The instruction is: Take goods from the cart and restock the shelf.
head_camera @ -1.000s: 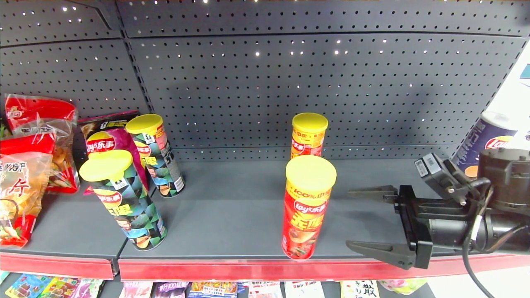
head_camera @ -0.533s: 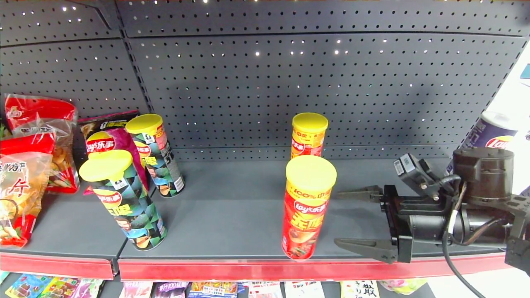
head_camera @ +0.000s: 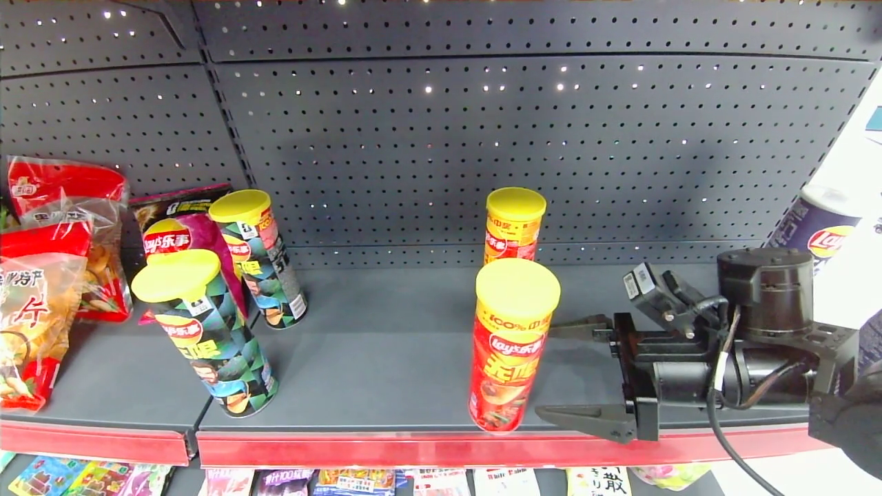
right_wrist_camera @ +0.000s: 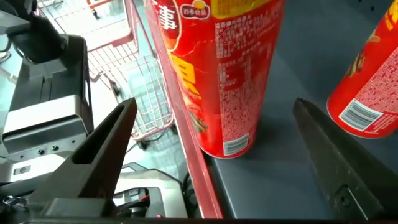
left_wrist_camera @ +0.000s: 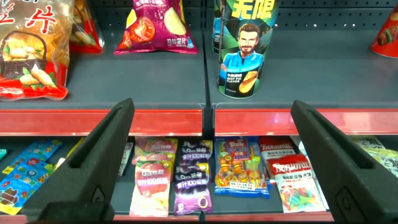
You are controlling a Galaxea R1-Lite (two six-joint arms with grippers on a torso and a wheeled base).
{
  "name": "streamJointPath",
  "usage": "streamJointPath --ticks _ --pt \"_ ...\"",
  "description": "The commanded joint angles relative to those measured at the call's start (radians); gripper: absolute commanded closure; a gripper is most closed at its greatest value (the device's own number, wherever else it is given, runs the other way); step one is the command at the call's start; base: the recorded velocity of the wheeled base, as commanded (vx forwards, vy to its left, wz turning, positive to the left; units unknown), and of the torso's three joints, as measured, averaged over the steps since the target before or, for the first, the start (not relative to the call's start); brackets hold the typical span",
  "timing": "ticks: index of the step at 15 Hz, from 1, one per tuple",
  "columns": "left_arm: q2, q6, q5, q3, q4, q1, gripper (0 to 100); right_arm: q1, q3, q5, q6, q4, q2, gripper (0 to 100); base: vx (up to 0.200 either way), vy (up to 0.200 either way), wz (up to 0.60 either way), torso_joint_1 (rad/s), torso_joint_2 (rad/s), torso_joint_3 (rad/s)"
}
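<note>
— Red can [head_camera: 513,348], where?
— Upright at the shelf [head_camera: 386,358] front, just behind the red lip [head_camera: 413,448], in line with a second red can [head_camera: 513,224] at the back. Looks like row facing, label out, so it reads as already stocked.
— Right end effector [head_camera: 549,370]?
— Spread wide, holding nothing, fingers level at the can's right side, apart from it. Right wrist view frames the can in the gap, no contact seen; cart [right_wrist_camera: 134,81] behind. Sideways pose likely suits a grasp round the body or a nudge; can't tell which.
— Left end effector [left_wrist_camera: 211,162]?
— Also spread, empty, facing the shelf edge below the teal can [left_wrist_camera: 242,62]. Probably parked out of the way.
</note>
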Motion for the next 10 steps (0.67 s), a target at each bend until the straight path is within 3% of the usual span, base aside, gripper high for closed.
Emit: streamJointPath --ticks 1,10 --pt "0.001 0.000 0.000 0.000 0.000 0.000 0 0.002 -0.016 -0.012 -0.002 0.000 0.029 0 0.000 0.000 0.00 0.000 0.00 0.000" --pt "0.001 0.000 0.000 0.000 0.000 0.000 0 0.079 -0.071 -0.049 -0.001 0.000 0.095 0 0.000 0.000 0.00 0.000 0.00 0.000"
